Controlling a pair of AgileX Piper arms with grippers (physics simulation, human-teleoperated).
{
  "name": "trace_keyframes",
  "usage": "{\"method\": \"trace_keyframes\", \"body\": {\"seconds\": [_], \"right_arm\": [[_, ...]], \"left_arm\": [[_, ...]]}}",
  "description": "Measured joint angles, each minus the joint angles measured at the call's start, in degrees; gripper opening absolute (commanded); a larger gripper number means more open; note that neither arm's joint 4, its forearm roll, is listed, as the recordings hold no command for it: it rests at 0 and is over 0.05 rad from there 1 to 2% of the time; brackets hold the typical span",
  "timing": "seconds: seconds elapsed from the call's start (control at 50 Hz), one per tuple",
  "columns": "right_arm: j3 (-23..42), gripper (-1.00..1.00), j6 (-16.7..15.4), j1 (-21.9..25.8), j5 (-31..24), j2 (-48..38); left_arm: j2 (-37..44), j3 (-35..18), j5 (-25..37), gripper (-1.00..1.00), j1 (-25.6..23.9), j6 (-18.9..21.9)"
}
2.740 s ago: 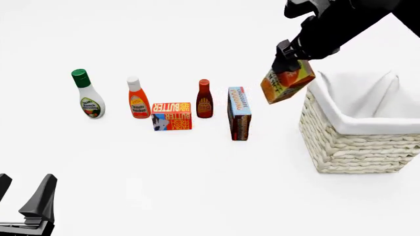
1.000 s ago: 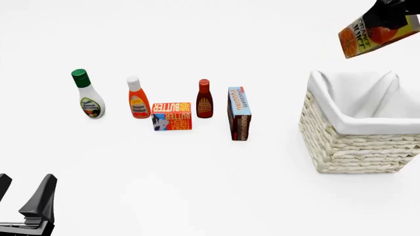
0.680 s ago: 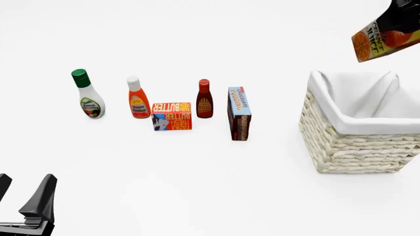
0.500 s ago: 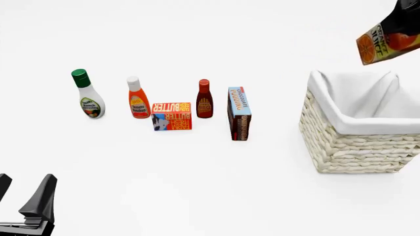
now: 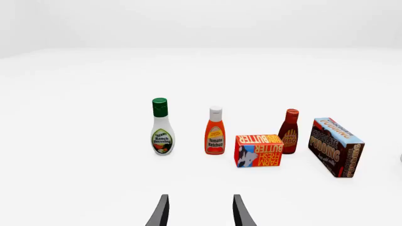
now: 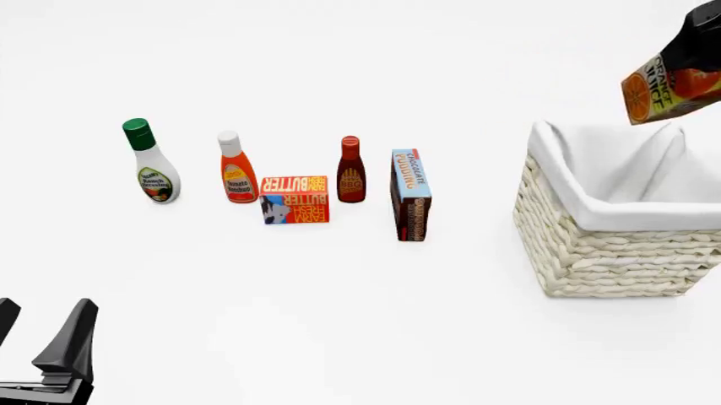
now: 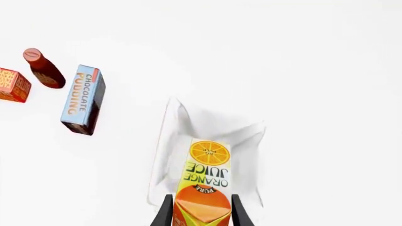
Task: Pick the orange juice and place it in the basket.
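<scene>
Black fingers of our left gripper (image 6: 43, 354) sat nearest the camera at the front view's lower left, spread apart with nothing between them and well away from everything else. Beyond it, across the white table (image 6: 338, 295), stood the row of groceries we left alone: the ranch dressing bottle (image 6: 150, 161), the tomato ketchup bottle (image 6: 235, 168), the butter box (image 6: 294, 199), the BBQ sauce bottle (image 6: 351, 170) and the chocolate pudding box (image 6: 411, 195). To their right sat the basket (image 6: 609, 245), its white cloth lining open to the top. Farthest and highest, at the upper right edge of the front view, our right gripper (image 7: 200, 212) held the orange juice (image 6: 669, 89) in the air, jaws closed on the gabled top end of the carton. The carton's long axis ran out along the fingers and away from the claw, tilted rather than plumb in the front view, with its base as the low end. What mattered for the next move was how that base lay over the opening: in the right wrist view the carton pointed straight into the white lining, so we judged it above the basket, toward the far right part, and not yet inside. We judged that a descent along the carton's own axis, led by the right arm, would bring it in, with the near rim as the thing to clear.
</scene>
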State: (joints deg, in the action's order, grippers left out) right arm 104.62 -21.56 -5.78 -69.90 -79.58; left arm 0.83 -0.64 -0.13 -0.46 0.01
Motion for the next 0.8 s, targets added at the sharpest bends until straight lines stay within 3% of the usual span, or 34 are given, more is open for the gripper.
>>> {"method": "trace_keyframes", "body": {"seconds": [0.46, 0.8], "right_arm": [[-0.95, -1.00, 2.55, -2.28, 0.00, -1.65], [-0.45, -1.00, 5.23, -1.40, 0.00, -4.30]], "left_arm": [[0.00, 0.00, 0.00, 1.00, 0.00, 0.00], [0.00, 0.00, 0.00, 1.00, 0.00, 0.00]]}}
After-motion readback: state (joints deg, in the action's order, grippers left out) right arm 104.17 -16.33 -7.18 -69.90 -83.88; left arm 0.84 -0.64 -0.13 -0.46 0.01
